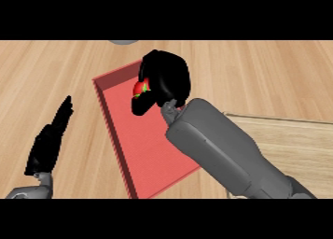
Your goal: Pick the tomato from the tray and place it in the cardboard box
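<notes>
A red tray (144, 144) lies across the middle of the wooden counter. Over its far end my right hand (165, 77) curls round a red tomato (138, 89) with a green stem; only a small part of the tomato shows between the fingers and thumb. At the right edge is the cardboard box (300, 144), its pale inside open to view and partly hidden by my right forearm. My left hand (50, 140) stands at the lower left with straight fingers pointing up, apart from the tray.
A grey rounded object (124, 41) peeks in at the top edge of the counter. Bare wooden counter (265, 74) stretches to the left of the tray and behind the box.
</notes>
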{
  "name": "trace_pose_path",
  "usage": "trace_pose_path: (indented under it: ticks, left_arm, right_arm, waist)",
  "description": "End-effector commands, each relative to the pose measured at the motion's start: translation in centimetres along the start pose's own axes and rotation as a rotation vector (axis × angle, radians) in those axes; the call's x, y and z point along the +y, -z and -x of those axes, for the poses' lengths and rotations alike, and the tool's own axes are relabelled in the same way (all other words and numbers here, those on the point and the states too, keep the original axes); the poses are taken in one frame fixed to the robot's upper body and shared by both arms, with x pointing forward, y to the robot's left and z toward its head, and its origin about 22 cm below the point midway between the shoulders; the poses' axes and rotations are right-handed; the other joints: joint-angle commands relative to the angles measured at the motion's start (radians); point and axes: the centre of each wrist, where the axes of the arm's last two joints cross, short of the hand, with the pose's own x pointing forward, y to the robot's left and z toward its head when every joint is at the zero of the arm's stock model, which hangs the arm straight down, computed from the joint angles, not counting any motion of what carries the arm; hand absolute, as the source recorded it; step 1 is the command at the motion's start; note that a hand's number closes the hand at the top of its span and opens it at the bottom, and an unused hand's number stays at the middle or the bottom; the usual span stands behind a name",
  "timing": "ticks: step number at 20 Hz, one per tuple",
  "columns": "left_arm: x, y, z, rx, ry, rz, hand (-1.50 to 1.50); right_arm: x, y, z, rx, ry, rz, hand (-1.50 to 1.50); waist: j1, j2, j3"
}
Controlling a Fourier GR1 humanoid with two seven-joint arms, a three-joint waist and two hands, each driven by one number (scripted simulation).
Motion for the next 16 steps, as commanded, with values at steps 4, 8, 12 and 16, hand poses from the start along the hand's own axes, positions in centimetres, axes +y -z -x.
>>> trace_pose_path:
  ticks: [4,8,12,16]
  left_arm:
    - [0.4,-0.9,0.0,0.003,0.005,0.006,0.0]
    - [0.6,-0.4,-0.3,-0.003,0.009,0.01,0.0]
    - [0.6,-1.4,0.5,0.006,-0.003,0.015,0.0]
    - [0.2,-0.3,-0.6,0.007,0.013,-0.021,0.0]
  right_arm:
    - [2.2,3.1,0.8,0.077,0.045,-0.011,-1.5]
    - [4.4,2.3,2.9,0.047,0.168,0.022,-1.5]
    - [2.2,3.3,2.1,0.038,0.356,0.215,-1.5]
    - [1.5,3.1,3.4,0.035,0.541,0.322,-1.5]
  waist:
    - [0.011,0.0,0.0]
    - [0.012,0.001,0.001]
    - [0.009,-0.002,0.001]
    - [-0.013,-0.002,0.002]
